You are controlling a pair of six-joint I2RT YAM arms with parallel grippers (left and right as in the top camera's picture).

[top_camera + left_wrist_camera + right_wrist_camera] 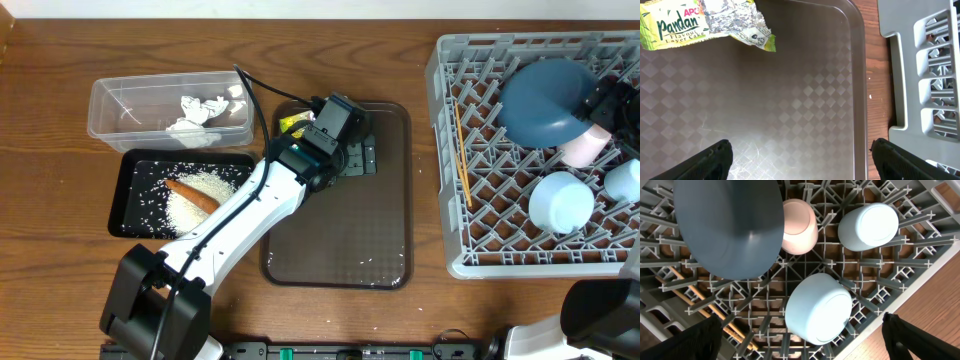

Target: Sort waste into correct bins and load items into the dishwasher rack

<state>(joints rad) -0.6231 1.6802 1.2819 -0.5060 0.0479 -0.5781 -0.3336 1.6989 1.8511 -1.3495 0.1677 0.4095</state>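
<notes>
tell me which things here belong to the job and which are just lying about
Job: wrapper, tissue, rice, orange stick, clear tub, black tray, rack, dark-blue bowl, light-blue bowl, white cup, pale-blue cup, chopsticks.
Lying about: brown serving tray, table.

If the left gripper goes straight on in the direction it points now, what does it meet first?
The left gripper, open, would most likely meet the bare brown tray first. The wrapper lies off to the side, outside that line; depth is unclear.
</notes>
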